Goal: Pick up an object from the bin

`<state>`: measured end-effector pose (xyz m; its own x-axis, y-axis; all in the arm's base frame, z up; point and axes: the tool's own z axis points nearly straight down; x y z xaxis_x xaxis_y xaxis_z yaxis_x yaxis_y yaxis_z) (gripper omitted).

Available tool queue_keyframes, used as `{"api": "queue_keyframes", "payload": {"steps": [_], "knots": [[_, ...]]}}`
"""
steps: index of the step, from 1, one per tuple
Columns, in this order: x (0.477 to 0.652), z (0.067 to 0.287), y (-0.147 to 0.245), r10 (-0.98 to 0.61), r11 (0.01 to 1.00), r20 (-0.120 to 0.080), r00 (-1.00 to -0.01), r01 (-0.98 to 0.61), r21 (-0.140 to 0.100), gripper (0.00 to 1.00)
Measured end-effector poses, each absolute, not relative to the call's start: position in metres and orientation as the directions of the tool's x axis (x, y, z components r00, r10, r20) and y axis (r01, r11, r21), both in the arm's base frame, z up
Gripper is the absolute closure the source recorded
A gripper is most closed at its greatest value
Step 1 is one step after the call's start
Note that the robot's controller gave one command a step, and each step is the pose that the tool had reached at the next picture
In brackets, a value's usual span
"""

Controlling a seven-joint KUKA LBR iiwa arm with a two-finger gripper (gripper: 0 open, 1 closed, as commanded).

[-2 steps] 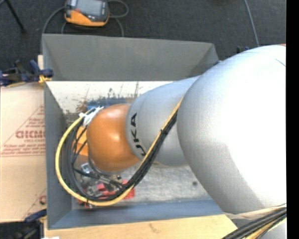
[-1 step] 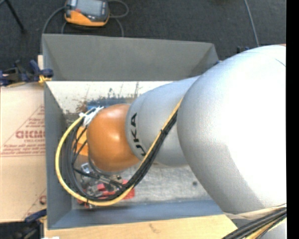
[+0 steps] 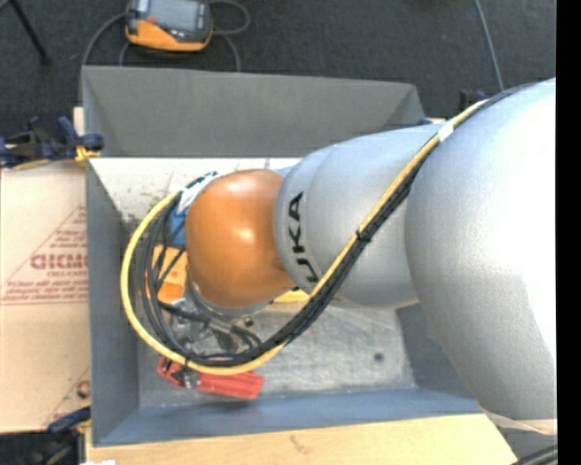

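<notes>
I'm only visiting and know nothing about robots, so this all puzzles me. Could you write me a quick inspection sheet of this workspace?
Surface: grey metal bin, floor speckled.
Job's things: red thing at the view's lower left; orange-yellow thing partly under the arm.
Clutter: nothing seen.
Grippers: gripper low at the bin's left, beneath the orange wrist cover.
Cables: yellow and black cables loop round the wrist.
Surroundings: orange-black device on the floor beyond.

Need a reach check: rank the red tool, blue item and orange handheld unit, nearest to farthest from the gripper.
1. Red tool, front left of the bin, right by the gripper.
2. Blue item, farther back, left of the orange cover.
3. Orange handheld unit, outside the bin, beyond its back wall.
</notes>
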<state>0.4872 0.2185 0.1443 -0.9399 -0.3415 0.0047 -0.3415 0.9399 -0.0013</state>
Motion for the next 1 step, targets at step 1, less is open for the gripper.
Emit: {"api": "queue_keyframes", "payload": {"steps": [1], "knots": [[0.4906, 0.1657, 0.2223, -0.394, 0.919, -0.008, -0.919, -0.394, -0.001, 1.00]]}}
